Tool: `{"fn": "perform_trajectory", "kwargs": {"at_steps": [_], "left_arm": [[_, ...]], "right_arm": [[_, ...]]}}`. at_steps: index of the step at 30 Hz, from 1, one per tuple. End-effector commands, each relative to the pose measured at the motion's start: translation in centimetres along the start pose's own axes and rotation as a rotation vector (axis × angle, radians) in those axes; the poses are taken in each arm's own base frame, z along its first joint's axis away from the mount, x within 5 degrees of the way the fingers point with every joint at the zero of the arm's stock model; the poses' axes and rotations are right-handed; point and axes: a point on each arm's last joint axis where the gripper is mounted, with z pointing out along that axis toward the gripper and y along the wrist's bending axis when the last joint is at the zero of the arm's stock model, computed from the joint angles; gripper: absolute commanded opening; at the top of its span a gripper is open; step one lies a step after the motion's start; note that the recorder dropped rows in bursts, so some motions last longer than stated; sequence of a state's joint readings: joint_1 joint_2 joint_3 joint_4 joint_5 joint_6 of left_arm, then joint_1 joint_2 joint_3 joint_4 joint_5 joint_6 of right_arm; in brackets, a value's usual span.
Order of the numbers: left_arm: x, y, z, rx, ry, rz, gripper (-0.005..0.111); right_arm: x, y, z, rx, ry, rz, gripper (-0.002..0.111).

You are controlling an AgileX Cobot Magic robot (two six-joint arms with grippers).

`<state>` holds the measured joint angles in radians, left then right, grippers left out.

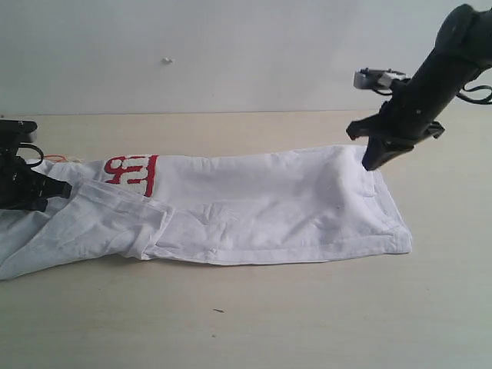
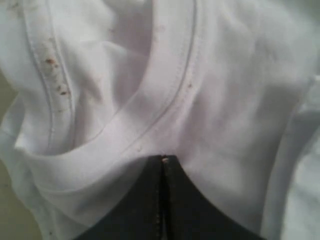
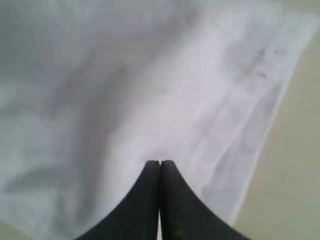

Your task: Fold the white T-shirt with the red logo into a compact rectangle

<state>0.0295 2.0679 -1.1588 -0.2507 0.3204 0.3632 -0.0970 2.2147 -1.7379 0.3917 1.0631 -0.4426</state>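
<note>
- Both grippers have their dark fingers pressed together. The left gripper closes at the ribbed collar, and the right gripper is shut above the opposite end of the cloth.
- In the exterior view no fabric rises up to the right tips, so we read that gripper as empty. In the left wrist view the collar band bunches right at the tips, and we read that as a pinch on the shirt.
- We count two grippers, one white T-shirt and one red logo, of which only part shows.
- The shirt lies on the pale wooden table, gathered into a long, narrow band.
- Its long axis runs left to right across the exterior view, with the collar end at the left and the hemmed end at the right.
- The logo sits near the left end on the far edge, and a folded layer of cloth covers part of it.
- A loose flap lies over the near left part of the band.
- A plain light wall stands behind the table, and a tiny dark speck lies on the wood in front of the shirt.
- Small reddish flecks dot a stitched seam close to the collar.
- Only each gripper's own arm stands over the cloth.
</note>
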Motion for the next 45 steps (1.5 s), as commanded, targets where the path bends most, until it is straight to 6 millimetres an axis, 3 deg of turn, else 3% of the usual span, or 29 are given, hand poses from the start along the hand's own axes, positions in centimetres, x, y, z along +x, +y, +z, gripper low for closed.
{"fn": "perform_trajectory", "kwargs": {"at_steps": [1, 6, 8, 17, 28, 36, 45], "left_arm": [[0.0, -0.6, -0.2, 0.008, 0.007, 0.017, 0.000], [-0.1, -1.6, -0.1, 0.017, 0.004, 0.046, 0.000], [-0.1, -1.7, -0.2, 0.018, 0.005, 0.048, 0.000], [0.0, -1.6, -0.2, 0.016, 0.012, 0.062, 0.000], [-0.1, -1.6, -0.2, 0.010, 0.005, 0.073, 0.000], [0.7, -1.5, -0.2, 0.013, 0.090, 0.129, 0.000], [0.3, -2.0, -0.8, 0.011, 0.065, 0.143, 0.000]], "right_arm": [[-0.7, 2.9, -0.1, -0.124, -0.063, -0.050, 0.000], [0.2, 5.1, 5.1, 0.050, 0.095, -0.171, 0.000], [0.5, 5.1, 6.0, 0.142, 0.142, -0.171, 0.000], [0.9, 2.5, 6.2, 0.375, 0.198, -0.124, 0.000], [2.0, 1.8, 8.5, 0.370, 0.294, -0.122, 0.000], [3.0, 0.1, 6.7, 0.362, 0.324, -0.058, 0.000], [5.3, -0.9, 8.1, 0.349, 0.329, -0.039, 0.000]]}}
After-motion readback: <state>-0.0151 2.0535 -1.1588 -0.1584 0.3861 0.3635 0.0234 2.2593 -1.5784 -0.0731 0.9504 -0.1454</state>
